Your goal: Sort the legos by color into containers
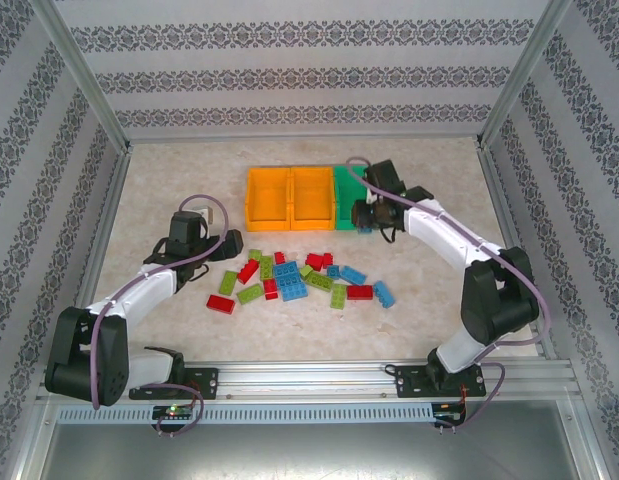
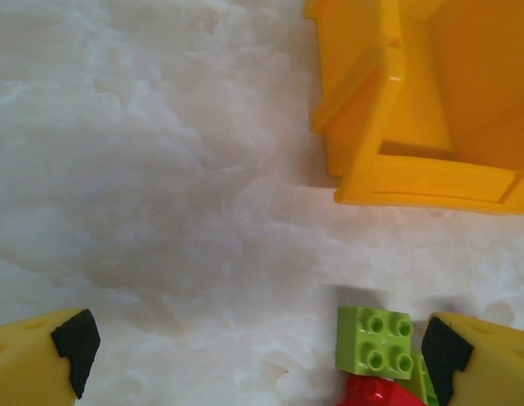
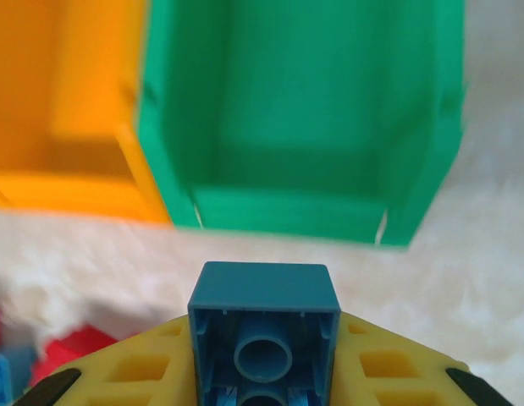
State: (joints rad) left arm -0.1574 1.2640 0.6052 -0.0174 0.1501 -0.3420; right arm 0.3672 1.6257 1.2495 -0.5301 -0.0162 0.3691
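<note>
Red, lime green and light blue legos (image 1: 299, 278) lie scattered mid-table in front of the containers: two orange bins (image 1: 269, 198) (image 1: 312, 198) and a green bin (image 1: 347, 203) joined in a row. My right gripper (image 1: 365, 214) hovers at the green bin's near right corner. In the right wrist view it (image 3: 264, 376) is shut on a blue brick (image 3: 264, 326), with the green bin (image 3: 287, 211) just ahead and an orange bin (image 3: 67, 190) to its left. My left gripper (image 1: 229, 243) is open at the pile's left edge. In the left wrist view a lime brick (image 2: 376, 340) lies by the right finger (image 2: 477, 364).
A red brick (image 2: 376, 396) lies under the lime one. An orange bin's corner (image 2: 431, 182) stands ahead of the left gripper (image 2: 257, 355). Patterned walls enclose the table on three sides, and an aluminium rail (image 1: 309, 375) runs along the near edge. Bare marble tabletop (image 1: 169, 180) lies left of the bins.
</note>
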